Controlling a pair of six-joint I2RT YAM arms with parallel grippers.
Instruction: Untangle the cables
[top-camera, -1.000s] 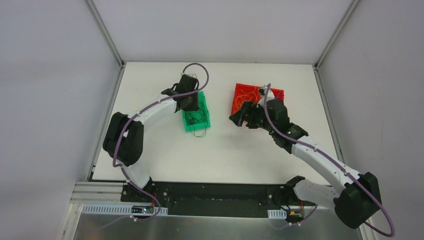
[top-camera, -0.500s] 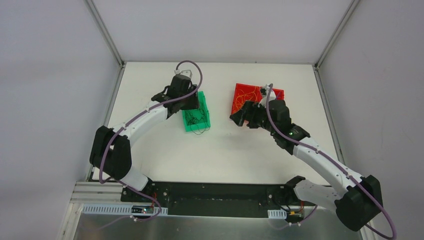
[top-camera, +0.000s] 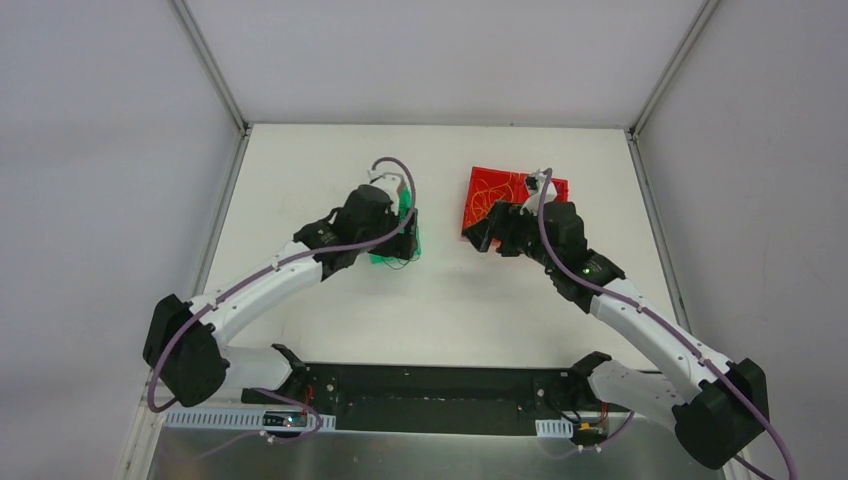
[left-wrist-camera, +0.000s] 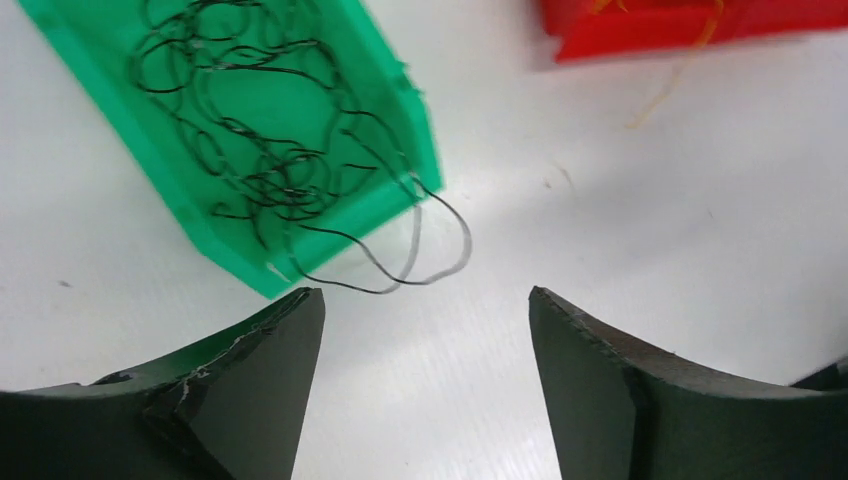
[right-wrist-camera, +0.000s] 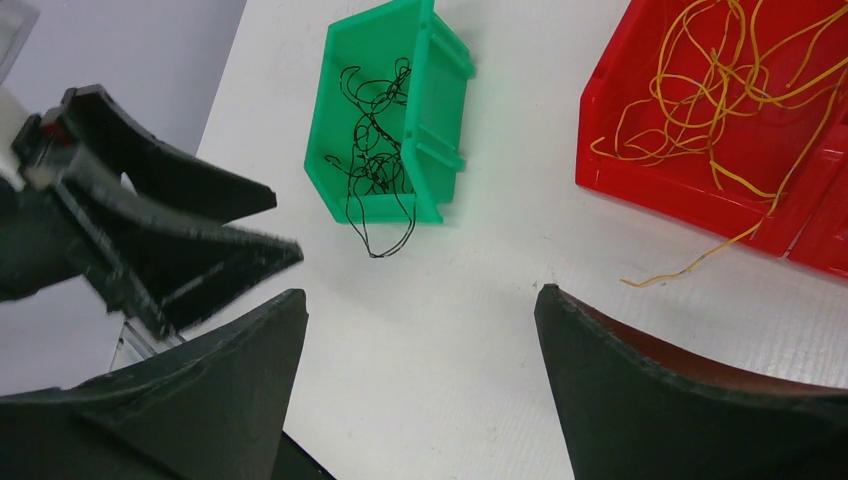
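**Cables parted by colour, still tangled**

Found the left gripper (left-wrist-camera: 425, 300) released, jaws apart around nothing. Noted the green bin (left-wrist-camera: 225, 255) just ahead of its tips and slightly left, near corner closest. Saw black cables (left-wrist-camera: 270, 150) heaped inside as loose curls, with one loop (left-wrist-camera: 420, 265) spilled over the near wall onto the table (left-wrist-camera: 650, 250).

Found the right gripper (right-wrist-camera: 420, 300) likewise spread wide and empty. Logged the red bin (right-wrist-camera: 650, 190) ahead and to its right, holding orange-yellow cables (right-wrist-camera: 740, 90) in open coils. Marked one strand (right-wrist-camera: 690, 265) trailing over the rim onto the table on that same side.

Made out no knotted ball and no blue strands in any view.

Judged the colours already parted by bin, but the untangling still to do. Reckoned the tangled cables in both bins remained to untangle.

Beyond the bins, recorded a plain white matte tabletop with a few faint scuffs. Further out, saw pale grey panels (top-camera: 430, 50) on three sides, joined by aluminium posts (top-camera: 210, 70).
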